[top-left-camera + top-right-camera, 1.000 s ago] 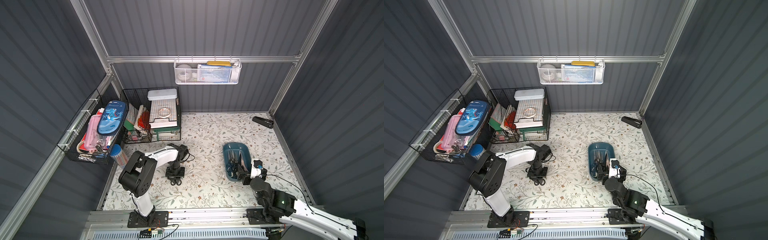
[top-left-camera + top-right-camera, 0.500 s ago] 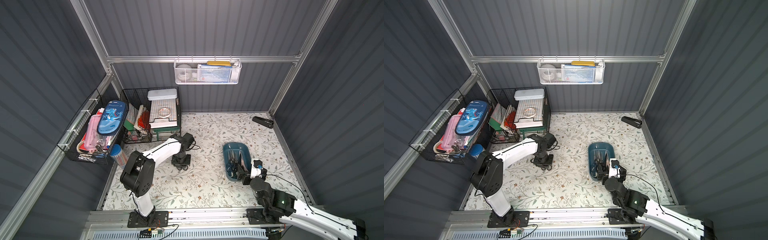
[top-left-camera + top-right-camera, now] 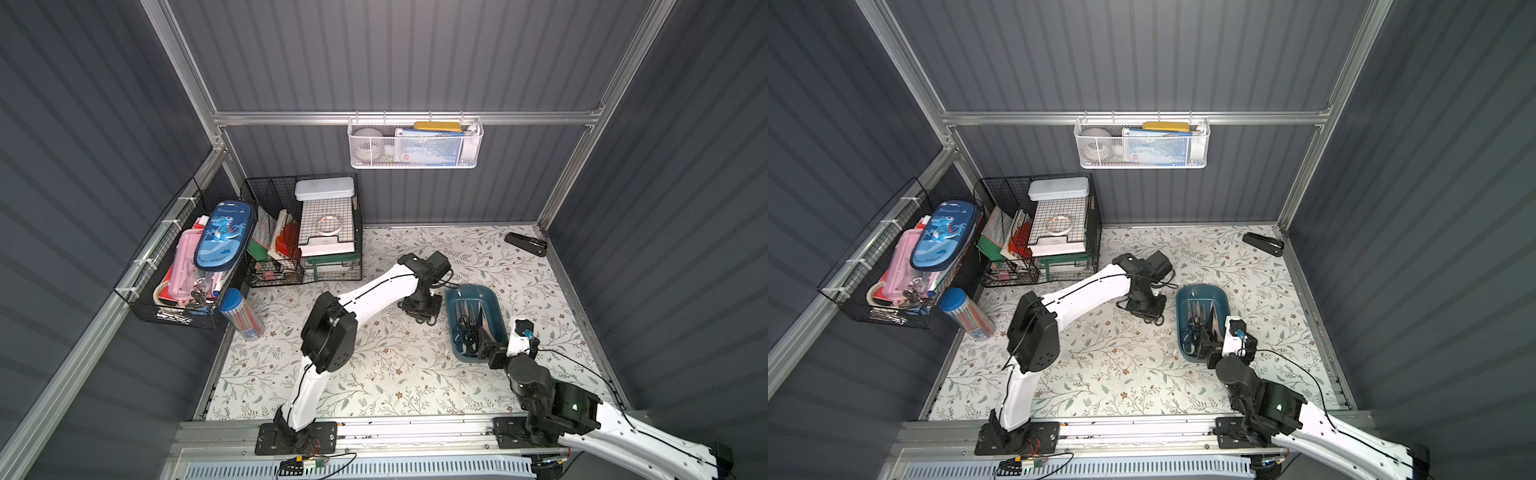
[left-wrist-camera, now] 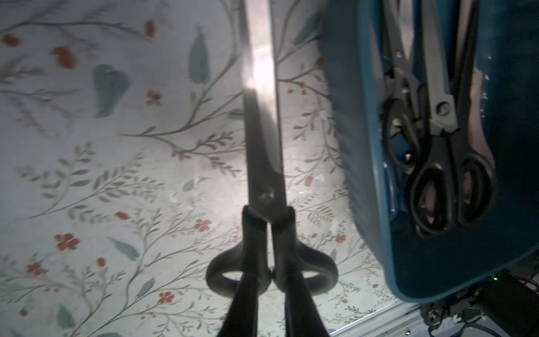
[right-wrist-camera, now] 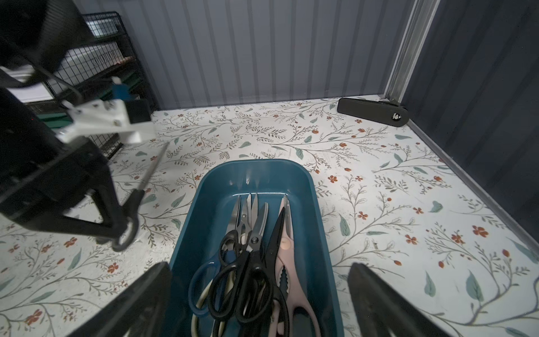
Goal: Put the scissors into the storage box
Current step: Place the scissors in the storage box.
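One black scissors (image 4: pixel 264 146) clenched in left tool (image 4: pixel 272 274) beside storage box (image 4: pixel 364 146); right tool (image 5: pixel 259 280) released.

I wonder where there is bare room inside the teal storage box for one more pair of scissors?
In the storage box, bare floor shows at the far end, beyond the blade tips, and along the wall facing the left gripper. The near end, at the open right gripper, is crowded with handles of the piled scissors.
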`<state>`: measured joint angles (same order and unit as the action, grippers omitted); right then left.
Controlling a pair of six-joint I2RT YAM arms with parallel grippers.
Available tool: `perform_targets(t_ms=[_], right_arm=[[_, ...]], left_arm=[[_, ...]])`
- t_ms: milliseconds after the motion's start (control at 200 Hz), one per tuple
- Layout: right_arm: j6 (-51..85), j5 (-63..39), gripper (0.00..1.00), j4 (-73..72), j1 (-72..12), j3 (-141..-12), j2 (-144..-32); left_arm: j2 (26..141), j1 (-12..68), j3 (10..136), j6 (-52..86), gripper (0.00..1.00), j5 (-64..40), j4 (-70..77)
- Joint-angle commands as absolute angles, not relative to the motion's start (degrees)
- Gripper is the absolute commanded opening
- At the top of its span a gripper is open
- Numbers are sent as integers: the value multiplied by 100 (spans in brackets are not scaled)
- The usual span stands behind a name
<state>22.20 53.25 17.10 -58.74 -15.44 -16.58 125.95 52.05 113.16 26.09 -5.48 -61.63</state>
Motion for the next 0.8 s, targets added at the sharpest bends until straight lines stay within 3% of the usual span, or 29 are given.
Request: perform_targets(t_ms=[0,300,475,565,655,796], right_arm=[[2333,5477,99,2010,-5893,-1610,-1348],[2282,5469,99,1999,-5897,-1521,-1080],[2311,5416,99,1943,-5891,-1603,-1429],[2320,5374,99,1951,-5890,-1648,-1589],[2364,5424,99,2003,-5893,-1687,-1644],[2349,5456,99,1989,-5896,-1649,-1544]], left_arm=[[12966,5455,11972,2564,10,-1213,-6293],[13448,5665,12540,2776,14,-1667,-5976],[13491,5663,12441,2806,38,-1782,-5814],[13438,5626,12458,2884,45,-1857,-5739],[13048,5531,12219,2801,47,-1019,-5411],[11453,5354,10454,3053,56,662,-3673]])
